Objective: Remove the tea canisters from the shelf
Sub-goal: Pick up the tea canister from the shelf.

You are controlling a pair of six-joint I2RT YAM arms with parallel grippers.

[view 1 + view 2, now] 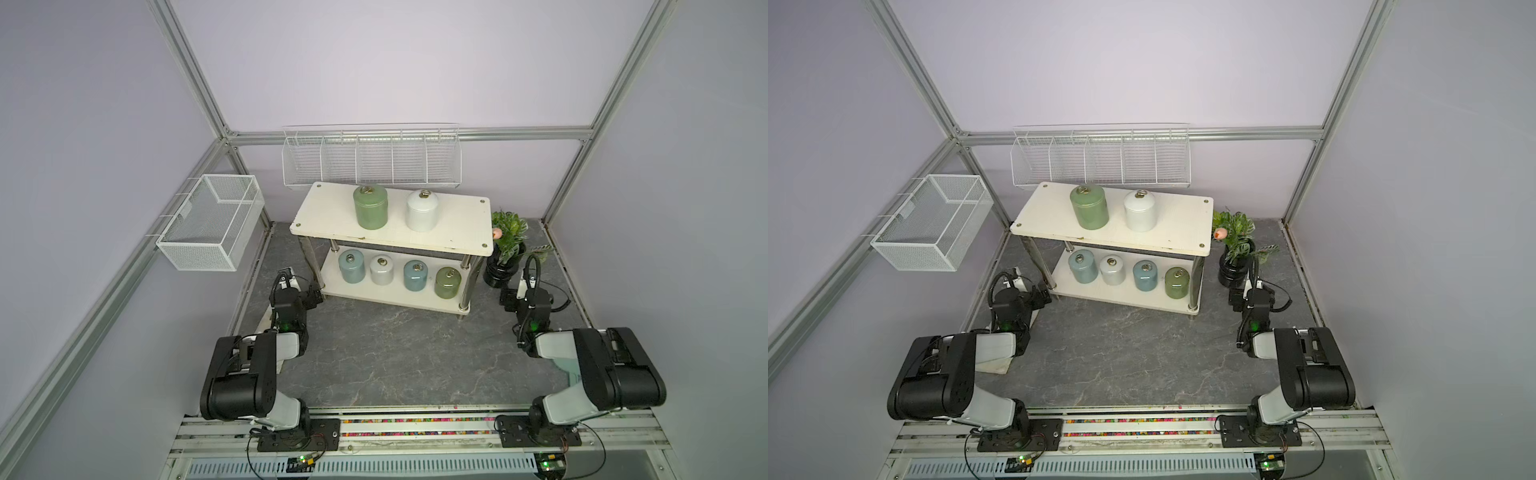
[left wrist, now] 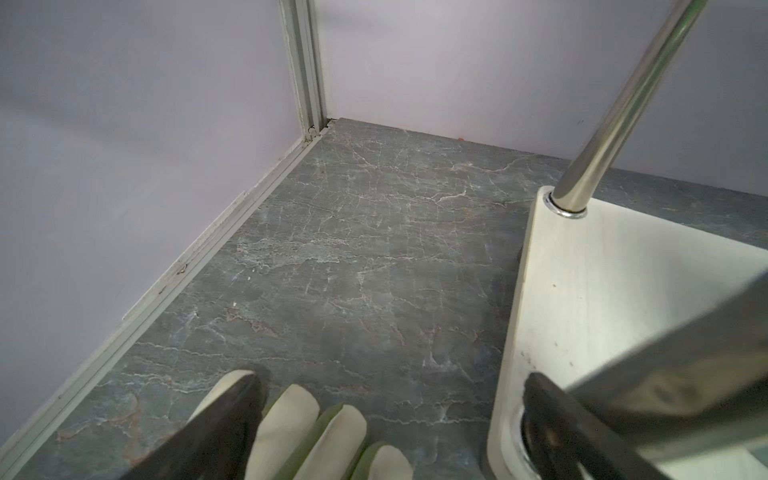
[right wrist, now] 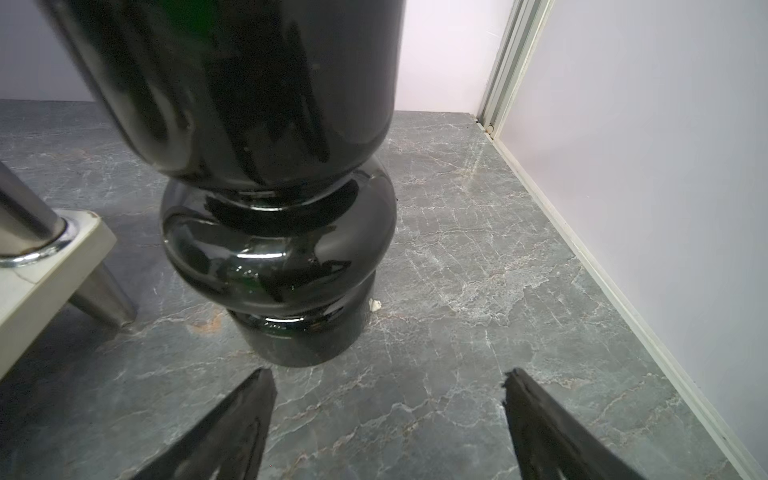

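Note:
In both top views the cream two-tier shelf (image 1: 457, 226) (image 1: 1054, 216) stands at the back. Its upper board carries a green tea canister (image 1: 370, 206) (image 1: 1089, 206) and a white one (image 1: 422, 210) (image 1: 1140, 210). The lower board holds blue-grey (image 1: 351, 267), white (image 1: 381, 269), blue-grey (image 1: 416, 275) and green (image 1: 448, 282) canisters. My left gripper (image 1: 312, 296) (image 2: 395, 395) is open and empty, low at the shelf's left end by the lower board (image 2: 582, 291). My right gripper (image 1: 509, 297) (image 3: 388, 395) is open and empty just off the shelf's right end.
A black plant vase (image 1: 500, 272) (image 3: 274, 232) stands close in front of the right gripper, beside the shelf's corner (image 3: 62, 249). White wire baskets hang on the back wall (image 1: 372, 160) and the left wall (image 1: 212, 220). Pale rounded tabs (image 2: 291, 424) lie beside the left finger.

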